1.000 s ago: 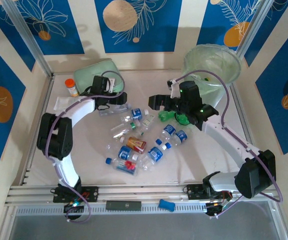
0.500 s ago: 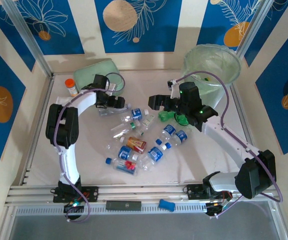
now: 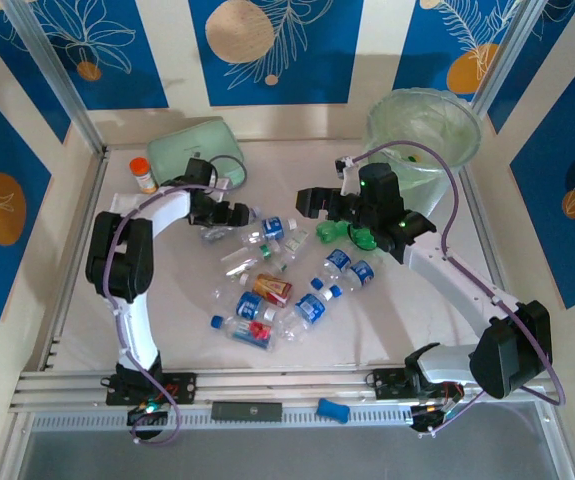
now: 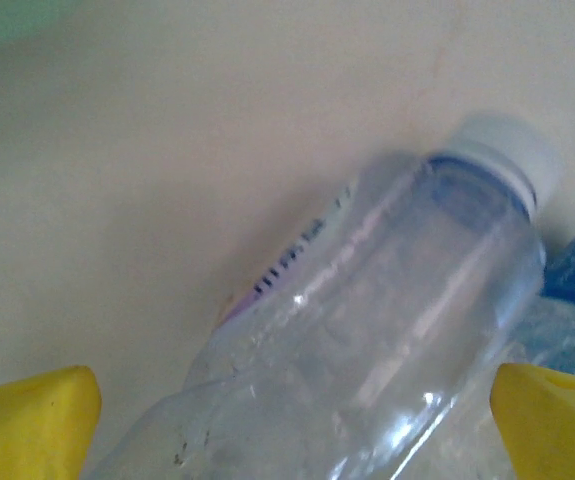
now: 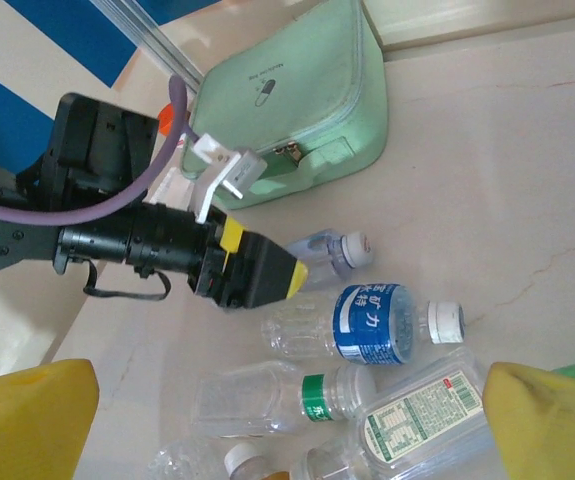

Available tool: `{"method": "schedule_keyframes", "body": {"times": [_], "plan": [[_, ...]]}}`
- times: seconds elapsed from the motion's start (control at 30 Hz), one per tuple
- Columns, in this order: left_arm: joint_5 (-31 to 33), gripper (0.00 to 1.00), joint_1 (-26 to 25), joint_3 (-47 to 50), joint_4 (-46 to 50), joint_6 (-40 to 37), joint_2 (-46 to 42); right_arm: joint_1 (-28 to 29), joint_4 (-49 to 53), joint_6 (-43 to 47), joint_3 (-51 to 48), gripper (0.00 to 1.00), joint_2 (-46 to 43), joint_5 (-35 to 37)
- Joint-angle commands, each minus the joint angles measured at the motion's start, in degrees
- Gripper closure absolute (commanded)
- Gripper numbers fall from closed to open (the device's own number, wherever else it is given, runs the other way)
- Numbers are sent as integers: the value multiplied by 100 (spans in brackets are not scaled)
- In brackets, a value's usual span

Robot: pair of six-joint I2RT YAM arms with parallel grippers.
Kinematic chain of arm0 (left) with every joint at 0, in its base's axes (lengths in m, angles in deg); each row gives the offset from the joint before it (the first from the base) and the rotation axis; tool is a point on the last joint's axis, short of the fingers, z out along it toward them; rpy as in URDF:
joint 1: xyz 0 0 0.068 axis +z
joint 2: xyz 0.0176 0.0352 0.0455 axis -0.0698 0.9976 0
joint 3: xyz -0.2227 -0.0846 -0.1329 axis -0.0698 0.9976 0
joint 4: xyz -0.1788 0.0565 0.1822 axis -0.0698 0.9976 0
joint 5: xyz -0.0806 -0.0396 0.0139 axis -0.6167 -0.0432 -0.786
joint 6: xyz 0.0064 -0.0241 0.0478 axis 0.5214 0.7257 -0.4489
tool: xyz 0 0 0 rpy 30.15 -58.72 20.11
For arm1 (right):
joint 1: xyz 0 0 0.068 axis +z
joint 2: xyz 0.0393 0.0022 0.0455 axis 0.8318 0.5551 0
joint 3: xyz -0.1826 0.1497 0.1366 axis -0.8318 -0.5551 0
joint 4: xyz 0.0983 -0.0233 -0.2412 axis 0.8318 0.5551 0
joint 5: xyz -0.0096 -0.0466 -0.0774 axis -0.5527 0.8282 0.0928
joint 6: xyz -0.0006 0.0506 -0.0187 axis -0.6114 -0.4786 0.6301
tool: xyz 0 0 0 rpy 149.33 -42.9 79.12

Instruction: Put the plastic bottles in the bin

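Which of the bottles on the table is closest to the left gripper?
The clear white-capped bottle, lying on its side between the left gripper's open yellow fingers. It sits at the pile's far-left edge; the other bottles lie farther off.

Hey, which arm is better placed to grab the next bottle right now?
Left. The left gripper, open, straddles a clear bottle on the table; the right gripper, also open, hangs higher above the pile.

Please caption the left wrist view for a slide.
Open left pincer straddles a clear white-capped bottle on the table.
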Motion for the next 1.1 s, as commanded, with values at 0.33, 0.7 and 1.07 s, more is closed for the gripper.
{"method": "schedule_keyframes", "body": {"times": [0.33, 0.7, 1.07], "plan": [[181, 4, -2, 1044, -228, 359, -774, 55, -138, -100, -56, 1, 29, -46], [844, 22, -23, 1008, -338, 307, -630, 90, -104, -96, -47, 1, 25, -5], [1116, 25, -30, 809, -211, 179, -267, 110, -82, -63, -22, 1, 42, 28]]}}
